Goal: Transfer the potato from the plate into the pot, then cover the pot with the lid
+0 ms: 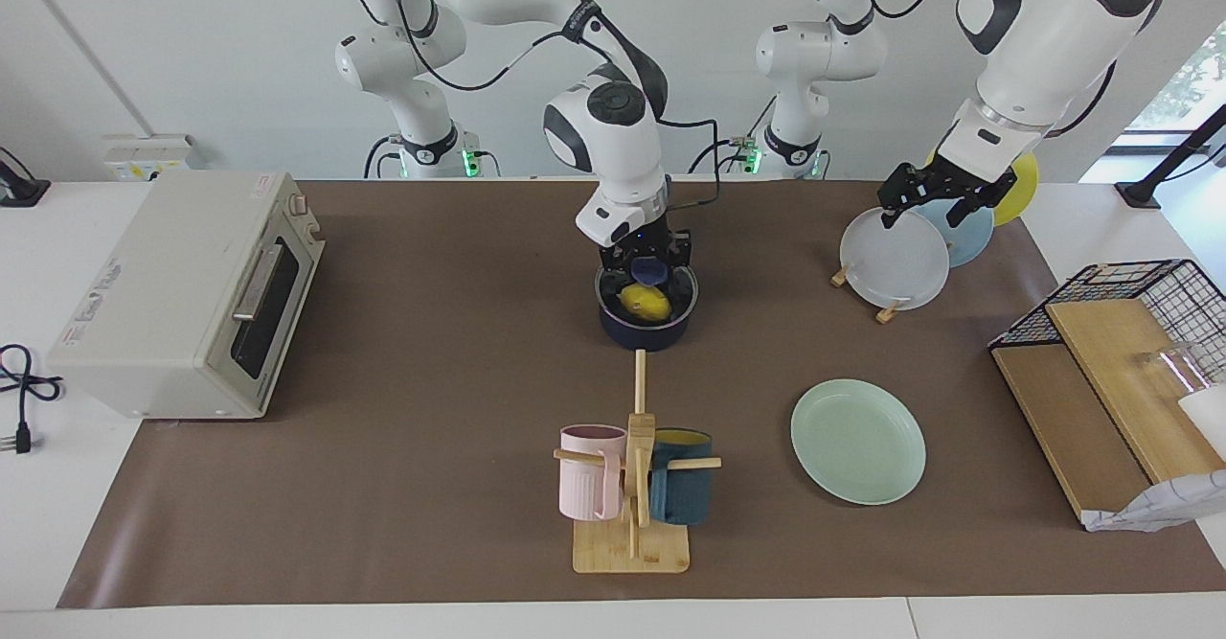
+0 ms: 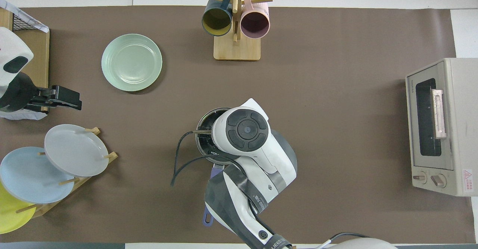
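The yellow potato [image 1: 645, 303] lies inside the dark navy pot [image 1: 644, 334] in the middle of the table. It shows through the glass lid [image 1: 678, 292]. My right gripper [image 1: 647, 266] is over the pot, opening at the lid's blue knob. The lid sits at the pot's rim; I cannot tell if it rests on it. In the overhead view the right arm covers most of the pot [image 2: 202, 126], and the handle's end [image 2: 207, 218] points toward the robots. The mint-green plate [image 1: 857, 441] is empty. My left gripper [image 1: 941, 200] waits, open, over the plate rack.
A mug tree [image 1: 632, 486] with pink and teal mugs stands farther from the robots than the pot. A toaster oven [image 1: 182, 294] is at the right arm's end. A rack of upright plates [image 1: 896, 261] and a wire basket with wooden boards [image 1: 1111, 352] are at the left arm's end.
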You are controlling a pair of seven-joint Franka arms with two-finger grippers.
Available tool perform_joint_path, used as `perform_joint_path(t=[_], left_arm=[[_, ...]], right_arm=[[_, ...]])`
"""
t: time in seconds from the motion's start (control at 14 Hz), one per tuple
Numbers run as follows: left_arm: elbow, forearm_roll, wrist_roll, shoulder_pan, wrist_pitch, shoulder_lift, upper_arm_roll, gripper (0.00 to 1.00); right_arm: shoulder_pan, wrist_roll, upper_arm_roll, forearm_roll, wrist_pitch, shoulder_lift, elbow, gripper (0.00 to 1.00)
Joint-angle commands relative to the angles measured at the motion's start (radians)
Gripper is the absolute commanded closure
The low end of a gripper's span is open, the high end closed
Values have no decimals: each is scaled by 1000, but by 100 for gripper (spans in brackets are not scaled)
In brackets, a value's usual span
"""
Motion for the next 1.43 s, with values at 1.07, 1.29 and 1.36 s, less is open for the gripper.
perform_joint_path(t=[1.07, 1.29, 1.36], left_arm=[[-12, -2, -13, -4, 3, -9, -3, 0], [-10, -2, -13, -4, 5, -9, -3, 0], [-10, -2, -13, -4, 5, -9, -3, 0]], right_arm=[[-601, -738, -23, -136, -746, -152, 362, 0], [-541, -747, -89, -143, -734, -215, 296, 0], [-545, -748, -89, -143, -729, -234, 278, 0]])
